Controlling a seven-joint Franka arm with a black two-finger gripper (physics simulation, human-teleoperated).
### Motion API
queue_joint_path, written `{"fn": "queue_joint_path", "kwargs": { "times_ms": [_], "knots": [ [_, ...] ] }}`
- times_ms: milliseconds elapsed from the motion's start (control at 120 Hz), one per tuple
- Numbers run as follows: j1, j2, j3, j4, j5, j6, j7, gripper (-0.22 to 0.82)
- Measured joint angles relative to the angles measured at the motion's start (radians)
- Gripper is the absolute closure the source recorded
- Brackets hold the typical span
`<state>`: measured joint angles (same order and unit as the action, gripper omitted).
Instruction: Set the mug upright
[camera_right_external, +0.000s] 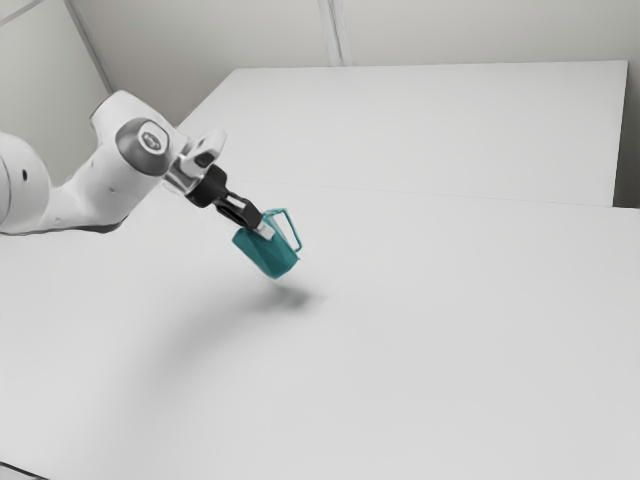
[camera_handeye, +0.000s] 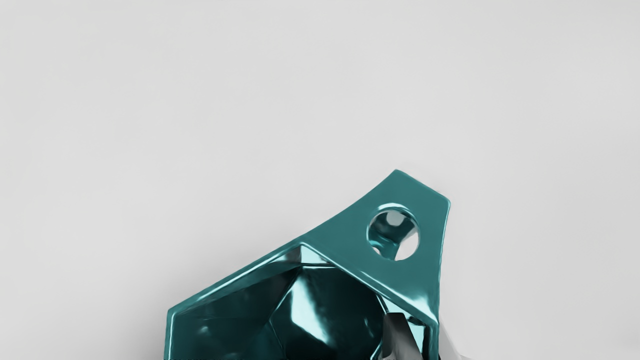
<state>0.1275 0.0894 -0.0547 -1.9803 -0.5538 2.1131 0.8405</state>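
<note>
In the exterior view my gripper (camera_right_external: 261, 227) is shut on the teal faceted mug (camera_right_external: 268, 254), pinching its wall near the handle. The mug hangs tilted over the table, its mouth facing up toward the hand and its base down toward the exterior view's right. The handle is on the upper side, facing the exterior view's right. Looking from the wrist, I see into the open mouth of the mug (camera_handeye: 320, 300); one finger of my gripper (camera_handeye: 431, 345) is inside the wall and the other outside, beside the handle.
A white table (camera_right_external: 420, 370) lies beneath the mug, whose soft shadow falls just below its base. Another pale flat surface (camera_right_external: 430, 130) stands farther back, with walls behind it.
</note>
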Motion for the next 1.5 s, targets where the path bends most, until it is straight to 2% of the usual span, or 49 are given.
{"fn": "queue_joint_path", "kwargs": {
  "times_ms": [133, 258, 525, 842, 1025, 1133, 1342, 1500],
  "knots": [
    [-0.008, 0.026, -0.025, 0.071, 0.387, -0.049, -0.129, 0.78],
    [0.002, 0.068, -0.017, 0.067, 0.561, -0.025, -0.237, 0.79],
    [0.009, 0.085, -0.008, -0.016, 0.605, 0.084, -0.423, 0.79],
    [0.008, 0.093, -0.008, -0.044, 0.605, 0.125, -0.566, 0.78],
    [0.004, 0.091, -0.008, -0.043, 0.603, 0.128, -0.617, 0.40],
    [0.003, 0.088, -0.008, -0.041, 0.603, 0.127, -0.641, 0.24],
    [0.000, 0.063, -0.010, 0.011, 0.610, 0.109, -0.675, 0.09],
    [-0.036, 0.016, -0.023, 0.261, 0.617, -0.107, -0.701, 0.04]
  ]
}}
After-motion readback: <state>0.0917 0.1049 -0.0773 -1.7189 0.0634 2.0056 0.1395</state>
